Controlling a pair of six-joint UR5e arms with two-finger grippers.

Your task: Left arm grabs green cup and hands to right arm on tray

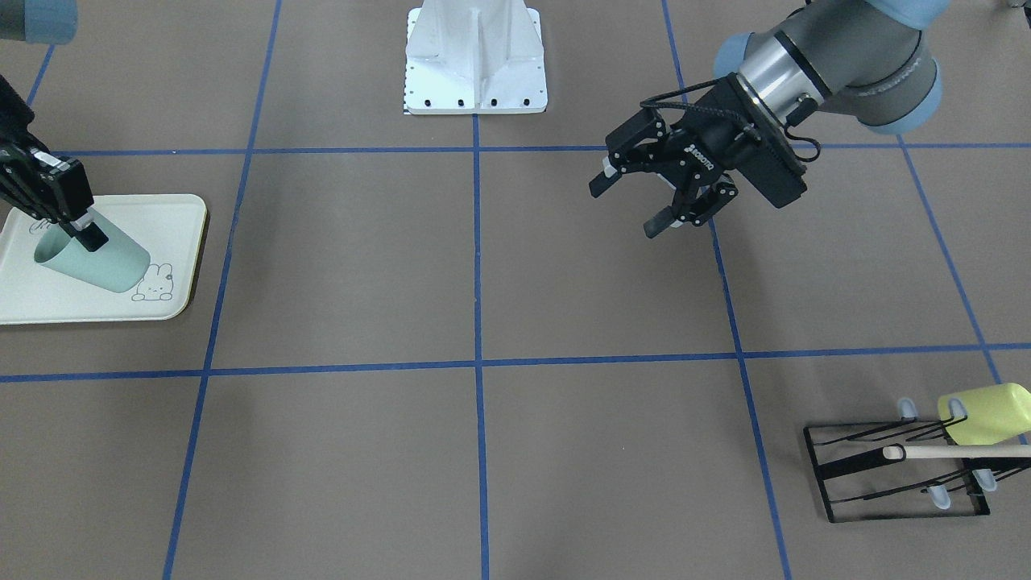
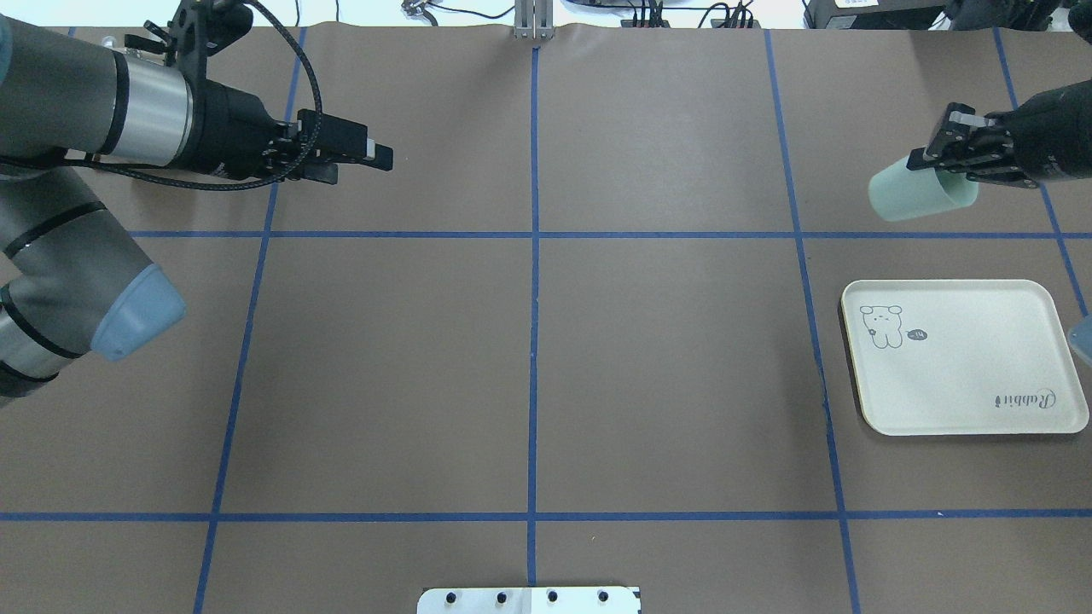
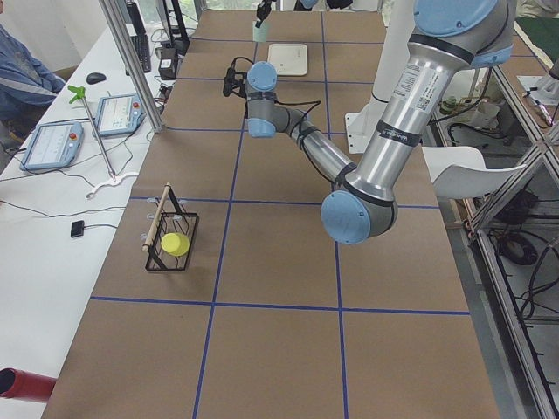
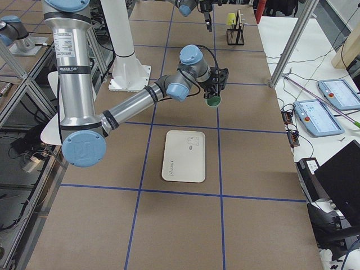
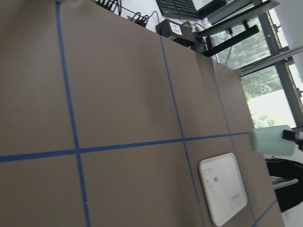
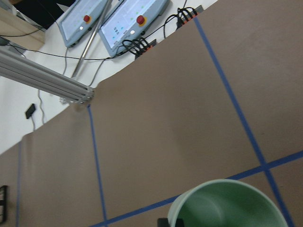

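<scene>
On the desk (image 2: 529, 358), the left arm (image 2: 85, 111) hangs with the left tool (image 1: 628, 208) released, well apart from the right arm (image 2: 1054, 136), the tray (image 2: 964, 401) lies flat, and the cup (image 2: 909, 194) tilts aloft nearby, its rim clenched in the right tool (image 2: 938, 160).

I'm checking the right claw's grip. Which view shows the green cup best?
Overhead exterior: the green cup shows side-on, tilted, with the right claw pinching its rim. The front-facing view shows it too, near the frame's edge. The right wrist view catches only its rim and inside; the left wrist and side views show it small.
</scene>
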